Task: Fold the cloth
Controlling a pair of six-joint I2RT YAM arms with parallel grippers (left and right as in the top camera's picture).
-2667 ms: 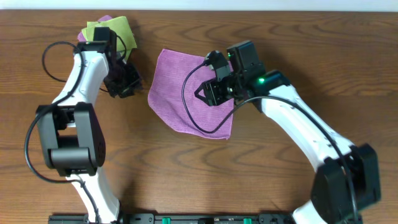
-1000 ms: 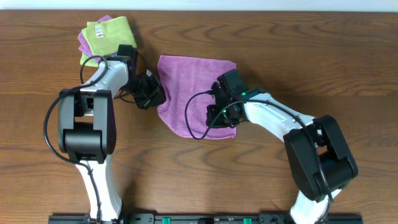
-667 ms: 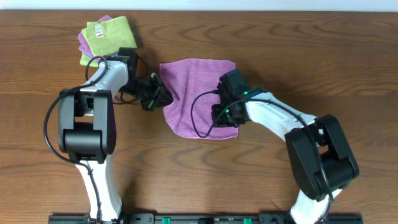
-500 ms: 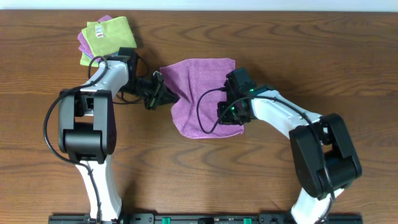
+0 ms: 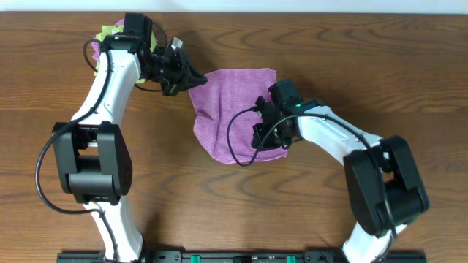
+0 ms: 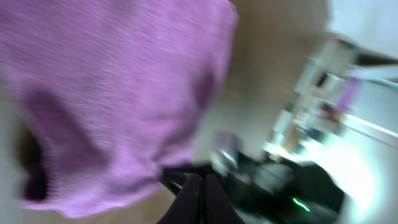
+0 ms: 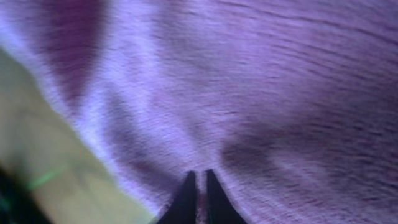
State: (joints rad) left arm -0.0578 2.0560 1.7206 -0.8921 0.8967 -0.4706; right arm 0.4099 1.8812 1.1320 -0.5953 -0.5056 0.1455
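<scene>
toward the far-left area of the worktop (image 5: 380, 51), the left pincer (image 5: 184, 74) has risen and travelled away from the position it held half a second earlier, near the middle of the cloth's left edge. it has left that edge behind on the table. the cloth (image 5: 230, 102) now lies on the table, free of the left pincer. the lower-right portion of the cloth has stayed close to where it was, under the right pincer (image 5: 268, 137).

meaning for the task: no side of the cloth is judged to be lifted and under tension, which is the condition needed to carry it over the rest as a fold. no fold is laid down yet.

pincer state:
- left pincer: fingers together, empty, above the left corner of the cloth. the left wrist view is blurred but shows purple fabric lying below, apart from the fingertips.
- right pincer: the right wrist view shows the fingertips with only a thin gap between them, pressed into the fabric. whether they hold the cloth or have begun to release it cannot be told.

cloth position: centre of the worktop, slightly toward the far edge. it spans between the two pincers, its left corner on the table below the left pincer and its near-right part touching the right pincer.
</scene>
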